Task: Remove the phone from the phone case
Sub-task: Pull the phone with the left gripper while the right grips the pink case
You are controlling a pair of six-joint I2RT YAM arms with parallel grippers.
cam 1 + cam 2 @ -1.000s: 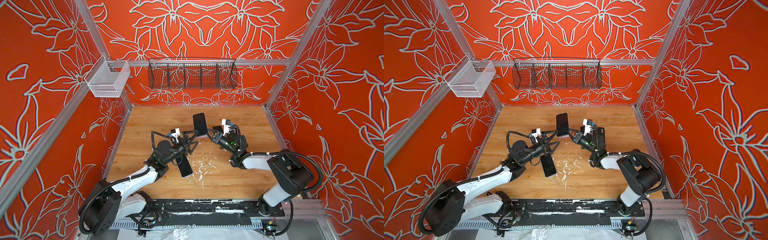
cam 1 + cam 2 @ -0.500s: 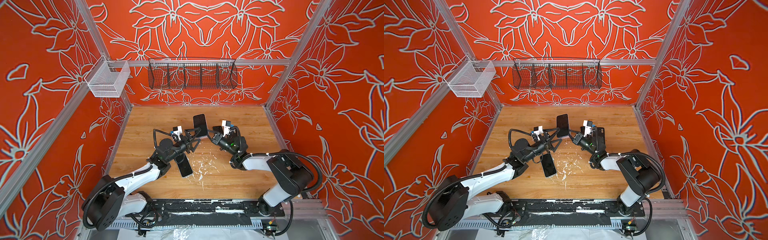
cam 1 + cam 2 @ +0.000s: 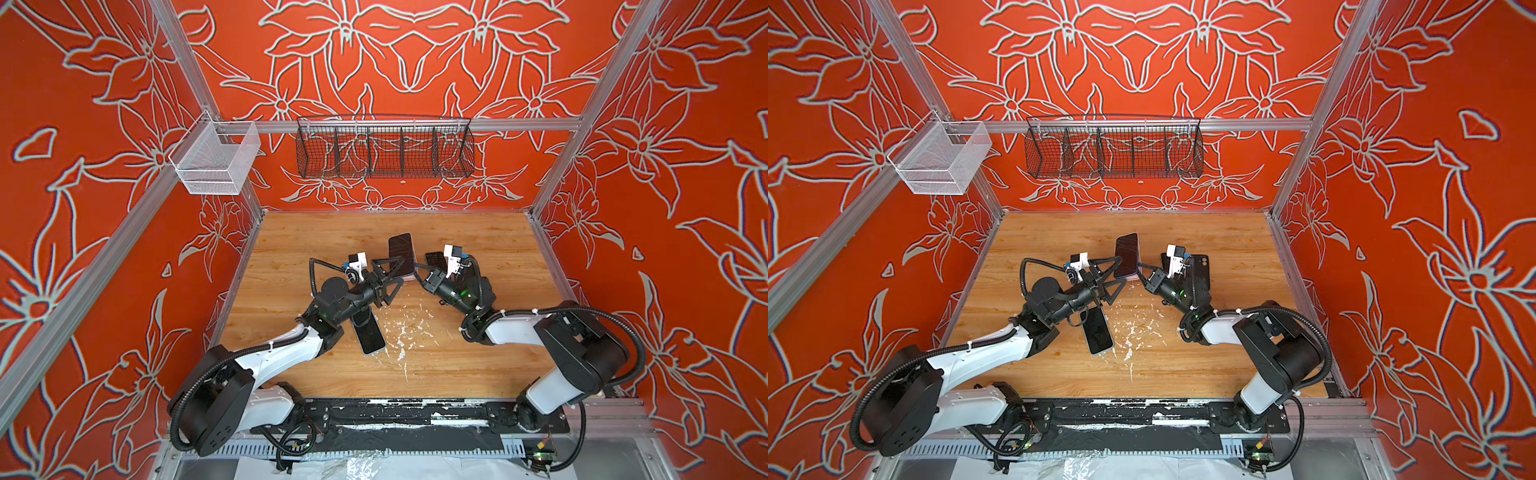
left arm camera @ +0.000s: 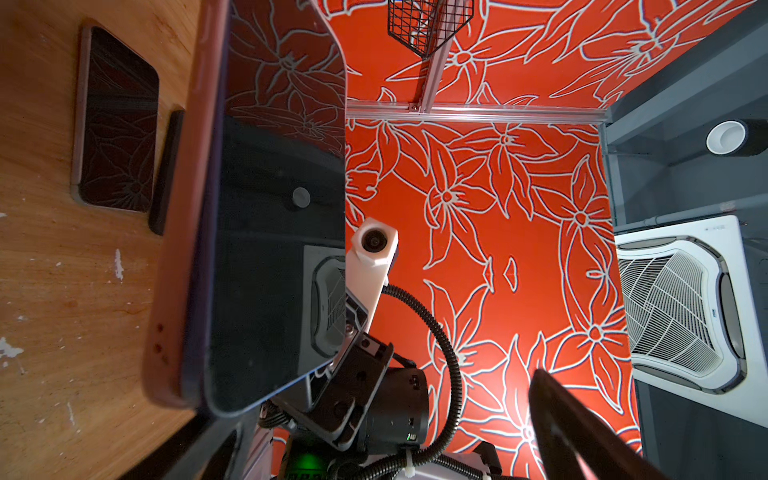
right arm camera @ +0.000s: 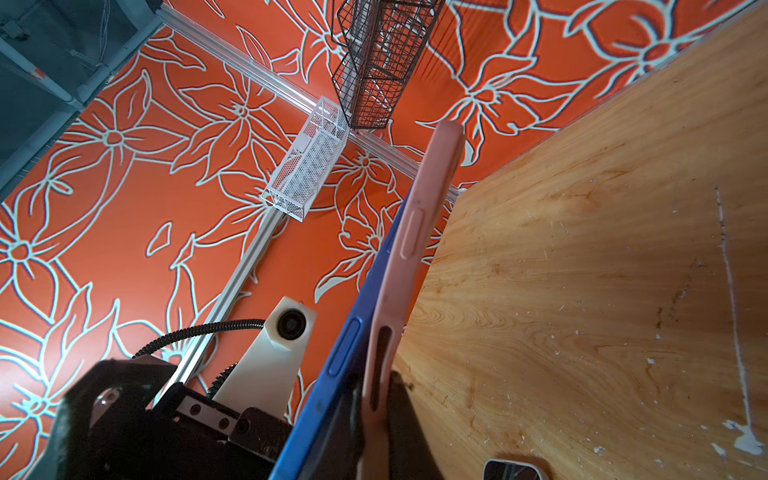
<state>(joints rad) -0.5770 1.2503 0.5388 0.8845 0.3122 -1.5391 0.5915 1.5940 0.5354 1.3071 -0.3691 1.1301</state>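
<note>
Half of the second phone [image 3: 369,336] on the table [image 3: 478,353] hides under the left arm [image 3: 282,353]. Raised above it, the phone [image 3: 401,254] shows dark glass in both top views. Both wrist views reveal its blue edge [image 5: 343,357] parting from the pink phone case [image 5: 415,232], whose lower end the right gripper [image 5: 374,419] pinches. The left gripper [image 3: 400,271] gapes either side.

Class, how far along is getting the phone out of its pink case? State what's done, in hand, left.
Done: the right gripper is shut on the pink case, held off the table. In hand: the blue phone stands proud of the case along one edge near the grip, and the open left gripper straddles it. Left: gripping the phone and pulling it fully free.
</note>
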